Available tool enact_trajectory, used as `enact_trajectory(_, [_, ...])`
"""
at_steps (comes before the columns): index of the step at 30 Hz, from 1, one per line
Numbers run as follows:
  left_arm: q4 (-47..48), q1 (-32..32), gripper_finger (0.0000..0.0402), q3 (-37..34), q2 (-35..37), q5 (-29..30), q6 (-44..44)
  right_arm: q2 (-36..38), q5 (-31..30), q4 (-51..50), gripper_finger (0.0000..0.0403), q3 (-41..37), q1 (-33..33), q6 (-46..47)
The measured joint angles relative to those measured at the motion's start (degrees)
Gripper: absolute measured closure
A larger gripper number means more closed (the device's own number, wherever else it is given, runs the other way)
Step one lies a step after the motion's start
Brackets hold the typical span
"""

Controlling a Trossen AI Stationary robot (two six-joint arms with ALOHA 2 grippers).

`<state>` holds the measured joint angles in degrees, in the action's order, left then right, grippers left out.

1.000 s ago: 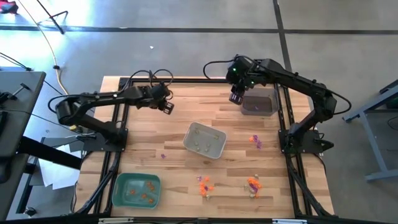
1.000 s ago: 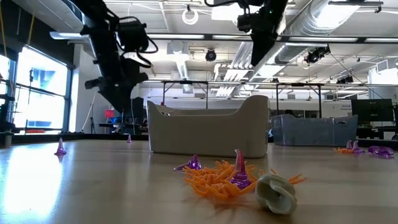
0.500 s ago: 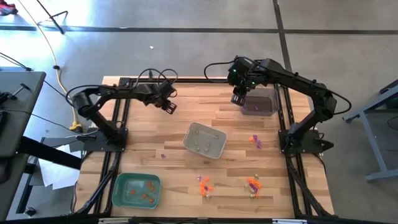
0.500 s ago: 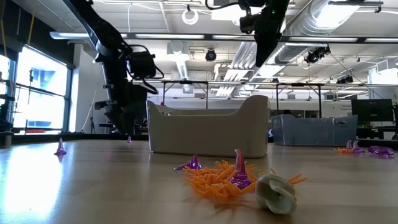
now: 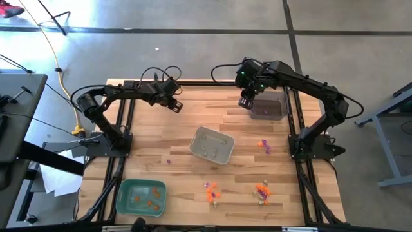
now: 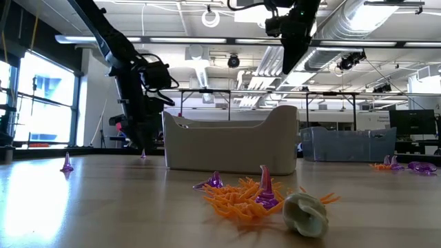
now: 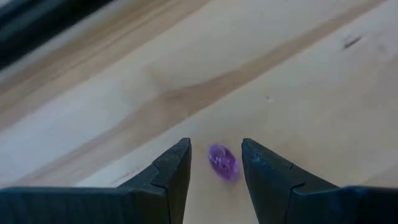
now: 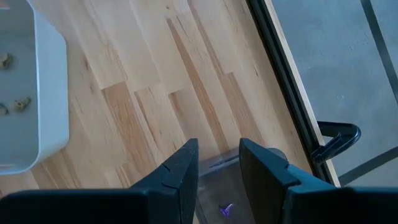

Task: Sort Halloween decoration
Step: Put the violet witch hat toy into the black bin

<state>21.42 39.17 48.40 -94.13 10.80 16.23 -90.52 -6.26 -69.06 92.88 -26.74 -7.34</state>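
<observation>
Left gripper [image 7: 214,163] straddles a purple trinket [image 7: 222,163] at the table's [image 5: 187,129] eleven o'clock, jaws parted, not clamped.
Right gripper [image 5: 245,102], at one o'clock over the dark tray [image 5: 270,108], stands part-open and empty; other trinkets lie toward five and six o'clock.

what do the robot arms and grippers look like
Both arms are dark, slim and jointed, with black cables looping off them near the wrists. The left gripper and right gripper each have two dark, wedge-shaped fingers. A green light shows on the right arm.
</observation>
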Motion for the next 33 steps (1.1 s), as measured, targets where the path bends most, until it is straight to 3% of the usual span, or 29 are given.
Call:
enact_trajectory(16, [1.4, 0.2, 0.0274, 0.0, 0.0, -1.3, 1.1, 0.0, 0.0, 1.2, 0.0291, 0.0, 0.0, 0.0])
enact_trajectory(27, [1.9, 0.2, 0.0359, 0.0, -1.4, -2.3, 5.0, 0.0, 0.0, 1.2, 0.0291, 0.0, 0.0, 0.0])
enact_trajectory(33, [0.6, 0.1, 0.0365, 0.8, -6.9, -4.3, 6.2, 0.0, 0.0, 1.2, 0.0291, 0.0, 0.0, 0.0])
